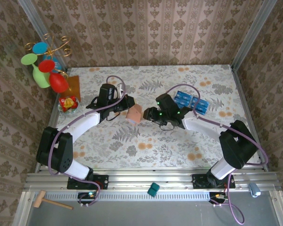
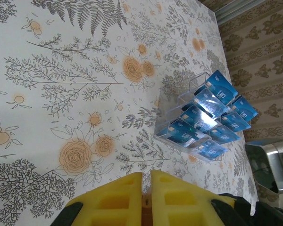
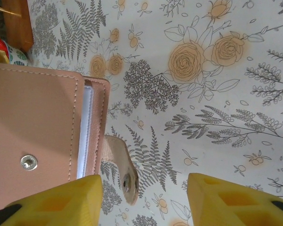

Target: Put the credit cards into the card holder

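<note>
Two end effectors meet at the card holder [image 1: 134, 114]: the left end effector [image 2: 146, 188] clenches its thin edge, the right end effector [image 3: 144, 197] gapes around its snap strap [image 3: 122, 165], seen from the right wrist. At three o'clock overhead, credit cards [image 2: 220, 89] fill a clear tray [image 2: 181, 96].

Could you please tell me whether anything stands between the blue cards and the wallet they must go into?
Only the right gripper and its wrist: seen from above, they sit between the cards in their clear tray and the wallet. The flowered table between them carries no other object.
</note>
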Available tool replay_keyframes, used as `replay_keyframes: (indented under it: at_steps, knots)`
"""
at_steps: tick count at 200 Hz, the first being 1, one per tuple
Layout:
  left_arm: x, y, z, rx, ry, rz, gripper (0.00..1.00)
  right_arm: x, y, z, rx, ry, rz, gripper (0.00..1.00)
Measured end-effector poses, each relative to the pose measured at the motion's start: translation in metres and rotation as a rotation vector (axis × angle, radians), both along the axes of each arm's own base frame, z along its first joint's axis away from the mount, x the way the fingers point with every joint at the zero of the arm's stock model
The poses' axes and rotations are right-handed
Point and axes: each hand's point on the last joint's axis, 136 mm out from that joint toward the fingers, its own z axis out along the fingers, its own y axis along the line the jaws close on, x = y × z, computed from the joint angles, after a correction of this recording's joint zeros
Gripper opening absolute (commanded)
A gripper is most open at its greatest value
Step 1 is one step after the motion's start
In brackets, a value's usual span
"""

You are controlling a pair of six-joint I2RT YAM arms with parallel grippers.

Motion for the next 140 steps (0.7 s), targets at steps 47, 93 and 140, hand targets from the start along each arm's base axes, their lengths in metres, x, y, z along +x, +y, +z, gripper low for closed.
replay_keyframes:
  at_steps: [47,93,140]
  knots:
    - [-0.008,-0.010,0.000,0.002,-0.001,-0.027,0.00,0.004,0.009,-0.005,0.036,0.011,0.006,0.31]
    - [-0.006,-0.011,0.002,-0.001,-0.012,-0.025,0.00,0.004,0.014,-0.014,0.048,0.036,0.010,0.26]
    - [-0.004,-0.010,0.002,0.003,-0.018,-0.016,0.00,0.005,0.014,-0.014,0.051,0.035,0.008,0.31]
